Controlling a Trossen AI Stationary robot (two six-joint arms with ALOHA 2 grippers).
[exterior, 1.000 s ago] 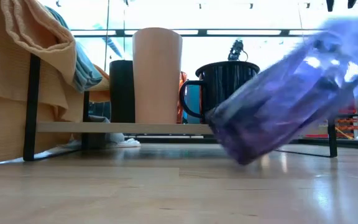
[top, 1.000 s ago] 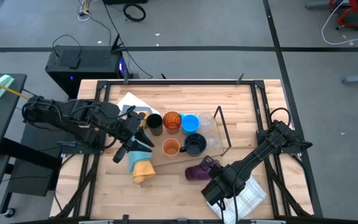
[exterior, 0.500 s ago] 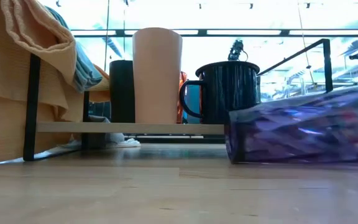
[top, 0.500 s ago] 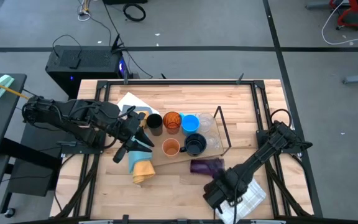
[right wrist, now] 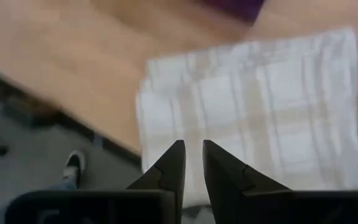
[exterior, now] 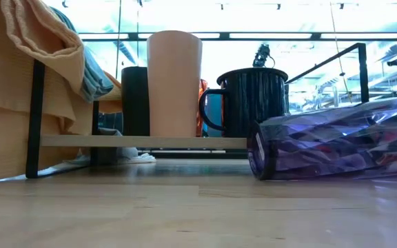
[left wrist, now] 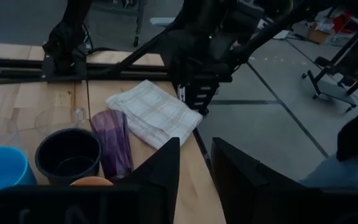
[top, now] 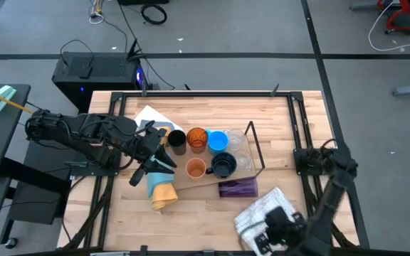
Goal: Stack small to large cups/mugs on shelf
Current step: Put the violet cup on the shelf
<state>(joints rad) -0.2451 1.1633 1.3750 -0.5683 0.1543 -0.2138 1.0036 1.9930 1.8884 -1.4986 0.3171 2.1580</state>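
The purple tumbler (top: 238, 188) lies on its side on the table in front of the shelf (top: 255, 149), also seen in the low view (exterior: 336, 148) and the left wrist view (left wrist: 112, 143). On the shelf board (exterior: 143, 141) stand the peach cup (top: 196, 168) and dark mug (top: 223, 165). Behind them are the black cup (top: 177, 141), amber cup (top: 196, 139), blue cup (top: 217, 139) and clear glasses (top: 238, 142). My right gripper (right wrist: 193, 155) hangs nearly closed over a white checked cloth (top: 258, 210) at the near edge. My left gripper (left wrist: 194, 162) waits open left of the cups.
A rolled yellow-and-blue cloth (top: 161, 186) lies left of the peach cup, below my left gripper. A white sheet (top: 148, 117) lies behind the black cup. The black table frame (top: 290, 114) runs along the edges. Bare wood shows at the far side.
The purple tumbler has dropped from a slant above the table onto its side, where it now lies still. My right gripper has come away from it toward the table's near edge, over the checked cloth, rolling about its own axis as it went.
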